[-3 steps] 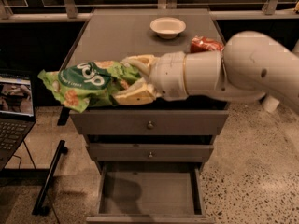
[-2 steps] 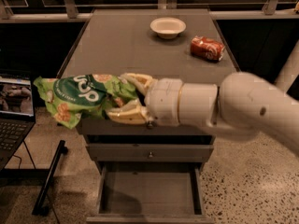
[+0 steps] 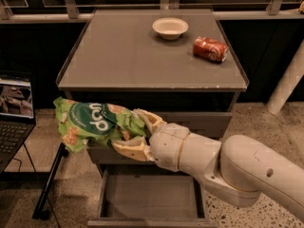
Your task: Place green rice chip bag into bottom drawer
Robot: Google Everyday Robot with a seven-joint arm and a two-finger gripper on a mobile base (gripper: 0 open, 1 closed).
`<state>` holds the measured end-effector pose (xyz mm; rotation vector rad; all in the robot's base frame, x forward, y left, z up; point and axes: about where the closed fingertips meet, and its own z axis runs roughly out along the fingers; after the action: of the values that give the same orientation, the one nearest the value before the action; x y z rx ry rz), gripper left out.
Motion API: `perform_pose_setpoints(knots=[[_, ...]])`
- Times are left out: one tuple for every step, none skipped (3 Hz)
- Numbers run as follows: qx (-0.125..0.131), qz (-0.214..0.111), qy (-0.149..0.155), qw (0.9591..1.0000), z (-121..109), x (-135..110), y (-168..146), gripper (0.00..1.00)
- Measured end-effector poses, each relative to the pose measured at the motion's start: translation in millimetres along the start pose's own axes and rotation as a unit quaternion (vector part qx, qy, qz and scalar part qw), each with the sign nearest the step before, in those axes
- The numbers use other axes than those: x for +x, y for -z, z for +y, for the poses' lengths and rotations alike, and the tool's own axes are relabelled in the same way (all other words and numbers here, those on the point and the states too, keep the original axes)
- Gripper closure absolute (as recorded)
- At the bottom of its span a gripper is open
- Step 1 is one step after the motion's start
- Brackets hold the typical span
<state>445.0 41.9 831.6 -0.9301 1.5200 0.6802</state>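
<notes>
Reference: the gripper (image 3: 132, 133), in front of the cabinet, below its top edge.

- Cabinet top (image 3: 118, 56): grey, flat, above and behind the gripper.
- White bowl (image 3: 169, 27): upright, far behind, at the rear.
- Red soda can (image 3: 210, 49): lying sideways, behind and rightward, apart from the bowl.
- Open laptop (image 3: 14, 115): leftward.
- White post (image 3: 285, 82): far right.
</notes>
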Motion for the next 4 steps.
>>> perform_pose_setpoints(knots=[[0.000, 0.000, 0.000, 1.0000, 0.0, -0.1, 0.0, 1.00], [0.015, 0.007, -0.007, 0.9998, -5.3, 8.6, 5.2, 1.00], [0.069, 0.023, -0.020, 0.9971, -21.2, 43.5, 33.7, 1.00], [0.126, 0.033, -0.042, 0.9906, -44.4, 93.6, 74.4, 1.00]])
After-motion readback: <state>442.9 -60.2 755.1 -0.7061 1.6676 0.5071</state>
